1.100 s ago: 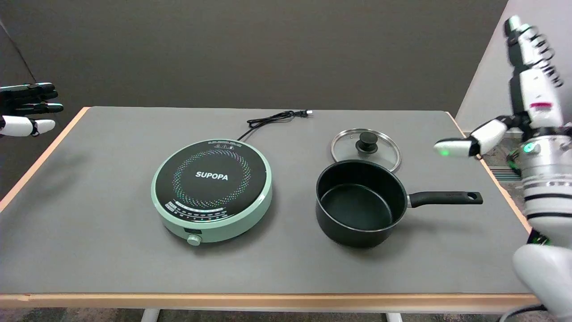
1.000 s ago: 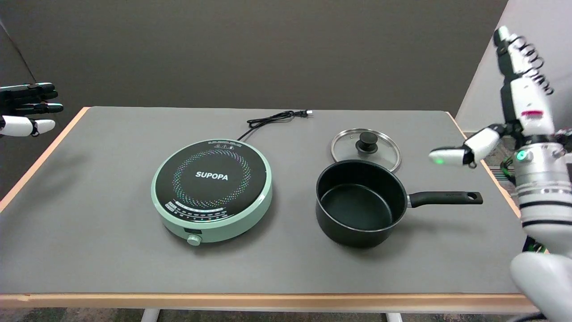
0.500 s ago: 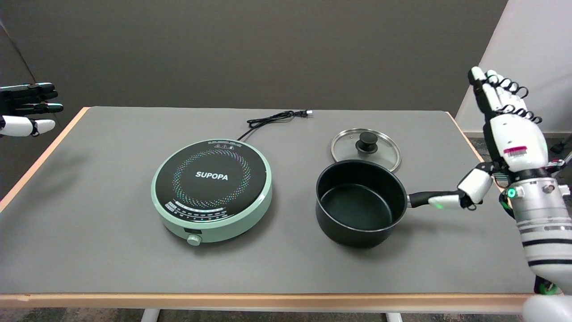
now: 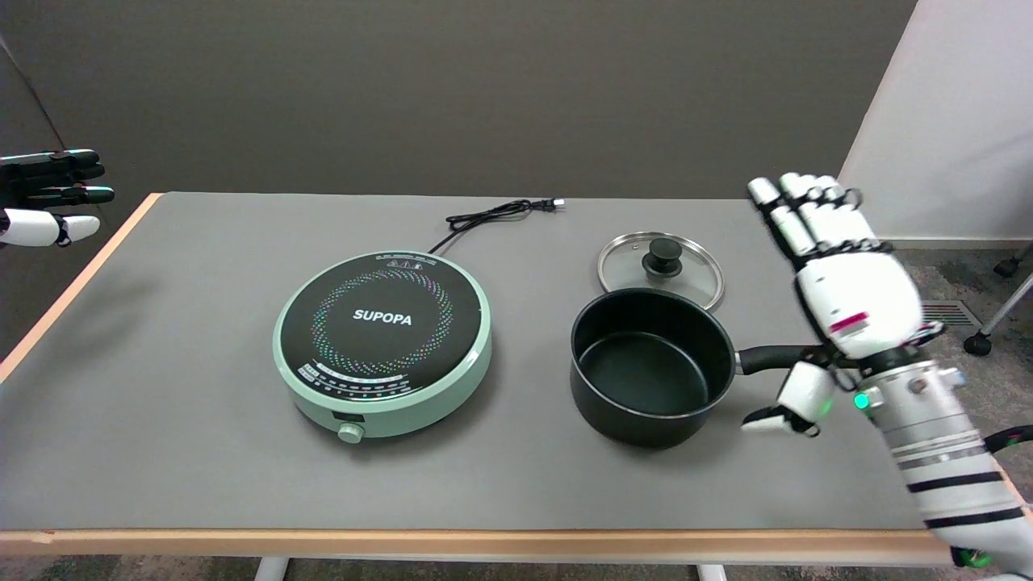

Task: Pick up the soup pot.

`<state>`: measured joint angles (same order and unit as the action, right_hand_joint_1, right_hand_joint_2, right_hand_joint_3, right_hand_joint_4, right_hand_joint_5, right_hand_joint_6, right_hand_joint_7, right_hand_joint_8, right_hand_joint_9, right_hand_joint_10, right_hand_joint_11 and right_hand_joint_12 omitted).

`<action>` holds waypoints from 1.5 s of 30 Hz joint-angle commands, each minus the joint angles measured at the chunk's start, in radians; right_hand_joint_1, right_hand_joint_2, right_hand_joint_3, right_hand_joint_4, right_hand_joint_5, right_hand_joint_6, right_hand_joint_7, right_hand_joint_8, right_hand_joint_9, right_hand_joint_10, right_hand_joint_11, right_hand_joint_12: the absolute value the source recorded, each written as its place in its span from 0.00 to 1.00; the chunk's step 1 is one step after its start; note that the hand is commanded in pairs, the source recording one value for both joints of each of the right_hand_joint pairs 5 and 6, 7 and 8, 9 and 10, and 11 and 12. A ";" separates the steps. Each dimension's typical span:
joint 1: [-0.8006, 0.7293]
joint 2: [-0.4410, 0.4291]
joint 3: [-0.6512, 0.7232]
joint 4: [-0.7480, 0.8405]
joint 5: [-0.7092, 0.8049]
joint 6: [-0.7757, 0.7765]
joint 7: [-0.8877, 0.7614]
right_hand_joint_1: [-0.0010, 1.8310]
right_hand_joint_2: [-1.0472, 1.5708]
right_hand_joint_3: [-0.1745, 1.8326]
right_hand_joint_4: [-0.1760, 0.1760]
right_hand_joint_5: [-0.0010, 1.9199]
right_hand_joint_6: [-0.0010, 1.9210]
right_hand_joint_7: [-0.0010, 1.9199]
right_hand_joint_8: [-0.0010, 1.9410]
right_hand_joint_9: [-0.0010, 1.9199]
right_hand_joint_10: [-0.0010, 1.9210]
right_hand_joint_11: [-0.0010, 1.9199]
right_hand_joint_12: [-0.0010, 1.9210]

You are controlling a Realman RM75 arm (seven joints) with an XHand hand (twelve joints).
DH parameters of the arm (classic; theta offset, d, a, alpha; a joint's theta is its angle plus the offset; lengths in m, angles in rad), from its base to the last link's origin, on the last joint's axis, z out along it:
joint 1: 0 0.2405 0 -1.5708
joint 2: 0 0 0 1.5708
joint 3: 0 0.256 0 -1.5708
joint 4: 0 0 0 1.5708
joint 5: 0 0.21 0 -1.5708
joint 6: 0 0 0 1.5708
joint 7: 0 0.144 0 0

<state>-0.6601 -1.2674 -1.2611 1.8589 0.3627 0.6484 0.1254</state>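
The black soup pot (image 4: 650, 367) stands empty on the grey table (image 4: 186, 452), right of centre, its black handle (image 4: 773, 357) pointing right. My right hand (image 4: 839, 290) hovers over the outer end of that handle with its fingers (image 4: 795, 218) stretched away from me and its thumb (image 4: 795, 399) hanging below, on the near side of the handle. It holds nothing, and the handle's far end is hidden behind the palm.
A glass lid (image 4: 660, 266) with a black knob lies just behind the pot. A mint-green SUPOPA induction cooker (image 4: 382, 339) sits left of the pot, its black cord (image 4: 500, 213) trailing to the back. The idle left hand (image 4: 44, 195) hangs at the upper left.
My right hand has swung in from the right edge, moving left and down, and now covers the end of the pot handle. Pot, lid and cooker have not moved.
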 commanded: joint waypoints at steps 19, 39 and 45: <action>0.092 -0.073 -0.228 -0.123 0.196 0.096 -0.755 0.62 0.08 0.51 0.78 0.00 0.00 0.00 0.00 0.00 0.00 0.00 0.00; 0.154 -0.111 -0.295 -0.226 0.409 0.243 -0.946 0.64 0.07 0.52 0.92 0.02 0.02 0.02 0.02 0.02 0.02 0.02 0.02; 0.178 -0.100 -0.288 -0.224 0.538 0.049 -1.015 0.65 0.08 0.52 0.89 0.02 0.02 0.02 0.02 0.02 0.02 0.02 0.02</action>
<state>-0.5332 -1.3586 -1.5112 1.6755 0.6642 0.8304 -0.7092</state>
